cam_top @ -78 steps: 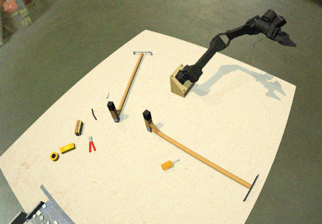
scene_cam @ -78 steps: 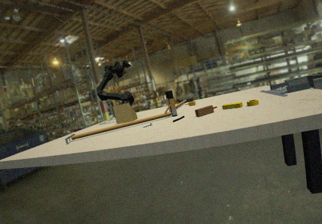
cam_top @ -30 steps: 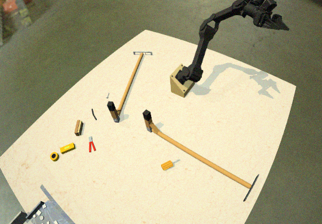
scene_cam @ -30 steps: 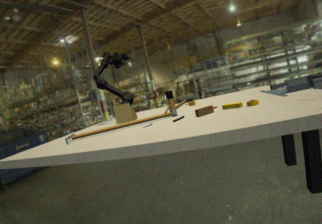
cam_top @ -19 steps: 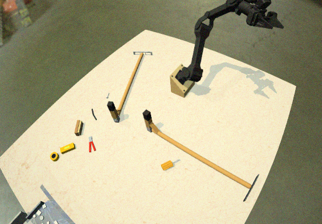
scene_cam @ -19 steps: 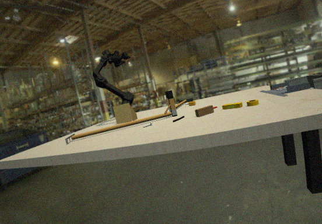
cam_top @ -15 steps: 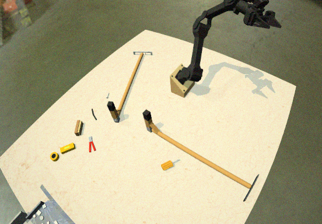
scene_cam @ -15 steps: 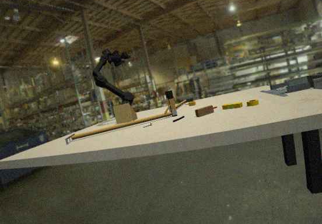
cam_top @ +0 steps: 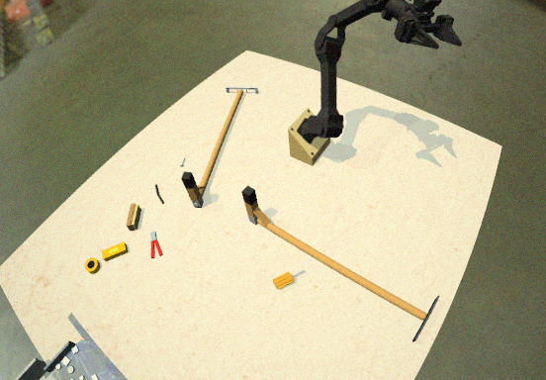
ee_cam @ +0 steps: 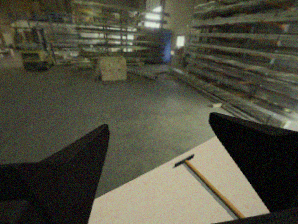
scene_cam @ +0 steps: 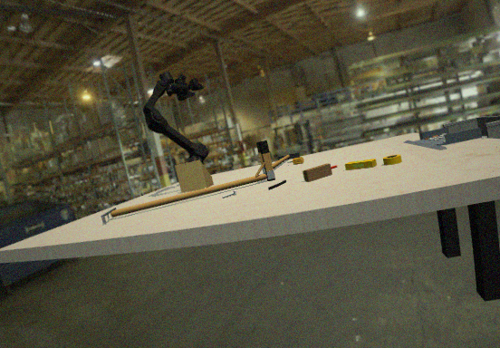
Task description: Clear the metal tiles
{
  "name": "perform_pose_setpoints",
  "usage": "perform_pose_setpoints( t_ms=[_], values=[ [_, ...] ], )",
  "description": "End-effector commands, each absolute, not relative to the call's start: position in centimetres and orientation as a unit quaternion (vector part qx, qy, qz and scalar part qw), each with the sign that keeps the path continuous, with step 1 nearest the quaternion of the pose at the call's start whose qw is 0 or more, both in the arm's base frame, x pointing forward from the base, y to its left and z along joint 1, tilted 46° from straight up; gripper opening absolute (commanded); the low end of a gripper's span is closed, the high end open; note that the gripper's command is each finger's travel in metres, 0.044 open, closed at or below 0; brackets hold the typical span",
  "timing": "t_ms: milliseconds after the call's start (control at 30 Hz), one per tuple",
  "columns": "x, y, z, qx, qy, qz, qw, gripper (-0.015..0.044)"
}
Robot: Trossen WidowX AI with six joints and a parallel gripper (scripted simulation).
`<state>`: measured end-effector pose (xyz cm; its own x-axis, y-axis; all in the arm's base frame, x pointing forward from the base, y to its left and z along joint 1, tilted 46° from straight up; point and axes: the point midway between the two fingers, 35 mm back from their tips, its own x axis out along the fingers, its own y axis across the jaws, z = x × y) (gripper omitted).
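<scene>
My gripper [cam_top: 449,46] [scene_cam: 197,91] [ee_cam: 159,123] is open and empty, high above the table and far from both long tools. A long-handled tool [cam_top: 341,268] [ee_cam: 212,188] with a flat dark blade lies toward the right edge, its black-topped upright grip near the middle. A second long-handled tool [cam_top: 223,141] [scene_cam: 181,197] has an open, frame-like head at the back left and another upright grip. The steel plate [cam_top: 101,358] [scene_cam: 426,144] is cut off at the top view's lower left. Several pale tiles [cam_top: 65,361] lie on it beside the dark-walled catch box [cam_top: 33,370] [scene_cam: 466,135].
A screwdriver [cam_top: 283,280], red pliers [cam_top: 156,248], a yellow level [cam_top: 115,251] [scene_cam: 360,165], a tape measure [cam_top: 92,265] [scene_cam: 392,159], a brown block [cam_top: 133,217] [scene_cam: 317,172], a black strip [cam_top: 159,194] and a small bolt [cam_top: 183,162] lie on the table.
</scene>
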<state>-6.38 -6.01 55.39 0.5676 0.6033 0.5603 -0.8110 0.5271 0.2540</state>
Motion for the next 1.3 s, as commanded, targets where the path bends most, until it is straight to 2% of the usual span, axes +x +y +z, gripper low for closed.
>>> perform_pose_setpoints(
  t_ms=[0, 1267],
  values=[
    [-5.8, -6.7, 54.6, 0.253, -0.197, 0.416, 0.851, 0.044],
    [2.1, -11.7, 46.5, 0.237, -0.09, 0.423, 0.87, 0.044]
  ],
)
